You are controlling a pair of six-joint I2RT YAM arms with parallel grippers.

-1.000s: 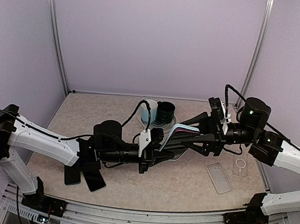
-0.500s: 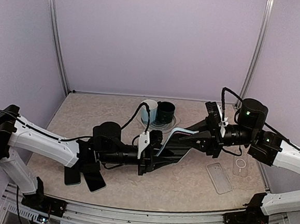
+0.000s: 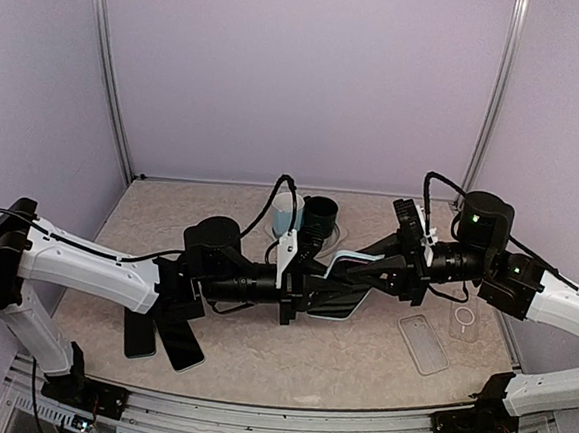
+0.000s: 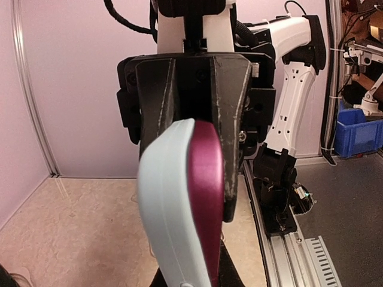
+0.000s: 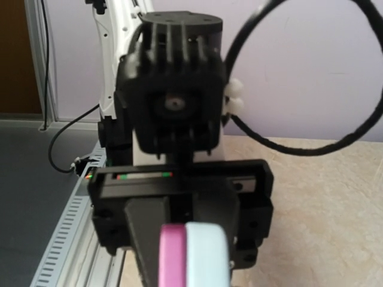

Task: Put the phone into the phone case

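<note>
Above a beige table (image 3: 288, 362) walled in lilac panels (image 3: 300, 77), the left gripper (image 3: 314, 284) and right gripper (image 3: 367, 273) each pinch tight on opposite ends of the magenta phone (image 4: 203, 197) lying against its pale-blue case (image 4: 164, 203), off the surface, while a black cup (image 3: 320, 217) and a pale cup (image 3: 288, 214) stand behind, contents unseen.

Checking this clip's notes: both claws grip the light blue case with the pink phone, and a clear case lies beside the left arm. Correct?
No: the clear case lies beside the right arm, as the top view shows. Both the left claw and right claw do grip the light blue case with the pink phone.
</note>
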